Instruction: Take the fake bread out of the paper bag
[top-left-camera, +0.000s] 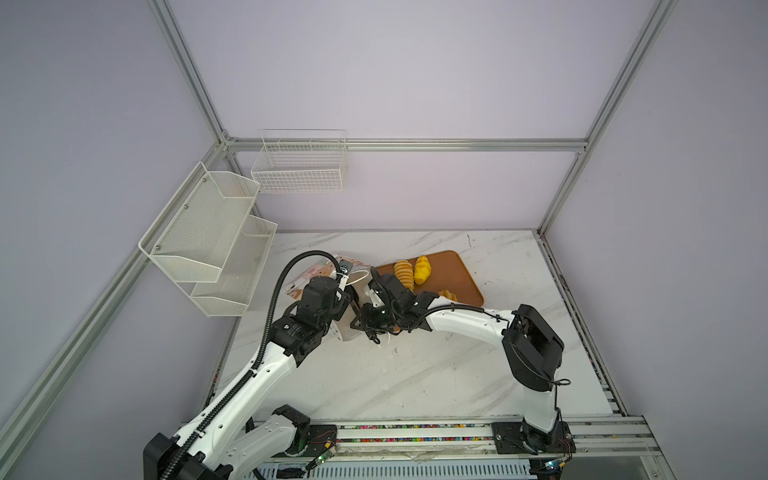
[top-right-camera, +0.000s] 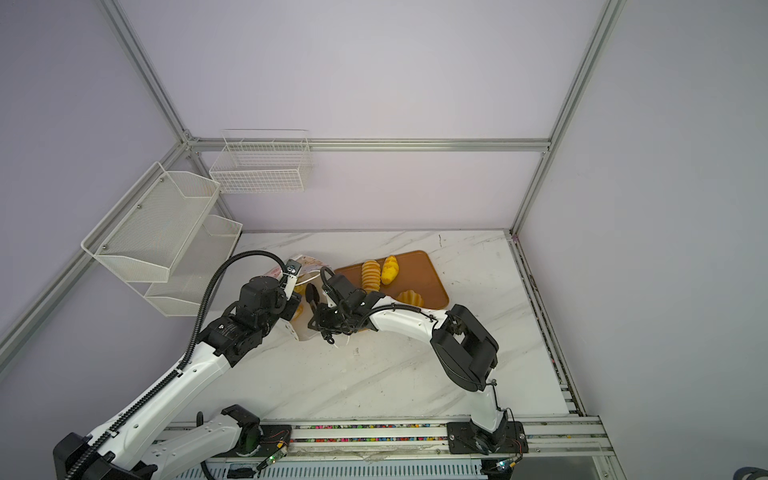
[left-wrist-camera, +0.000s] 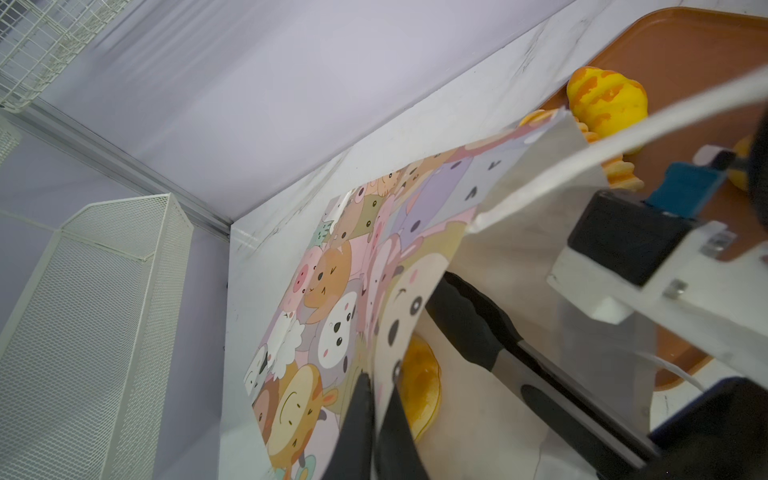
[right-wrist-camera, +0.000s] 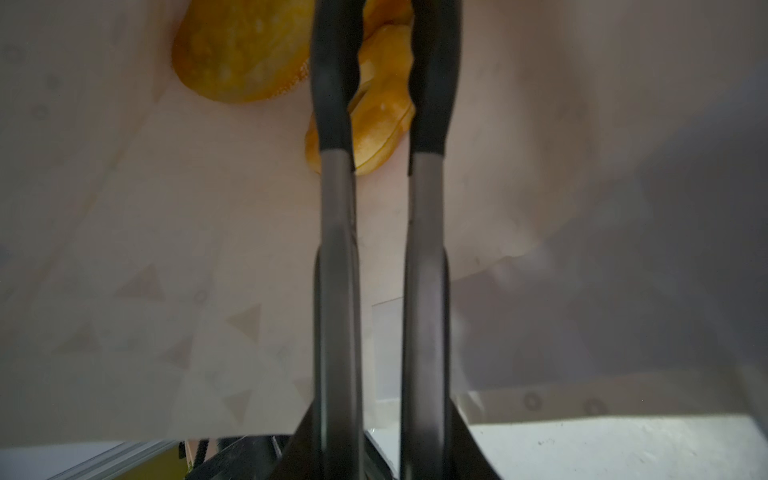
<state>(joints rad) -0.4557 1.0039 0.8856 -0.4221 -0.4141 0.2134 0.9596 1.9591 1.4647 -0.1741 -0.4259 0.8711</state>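
Fake bread is partly out. On the white marble-patterned tabletop (top-left-camera: 415, 374), the flat orange-brown tray (top-left-camera: 459, 272) carries three golden toy pastries (top-left-camera: 404, 274), and more sit inside the white paper bag with the pastel cartoon print (left-wrist-camera: 332, 291), which lies just beside the tray. The left gripper (left-wrist-camera: 376, 419) is clamped on the bag's upper wall at the mouth, holding it up. The right gripper (right-wrist-camera: 382, 455) grasps black-tipped steel tongs (right-wrist-camera: 336, 249) that reach deep inside. Their tips stand slightly parted, one on each side of a ridged golden roll (right-wrist-camera: 382, 124) — whether they press on it I cannot tell. A golden-yellow oval loaf (right-wrist-camera: 237, 50) lies just beside it. The step in hand looks like picking the next piece. The next move calls for squeezing the tongs onto the roll, then drawing straight back through the mouth — with the paper held up throughout.
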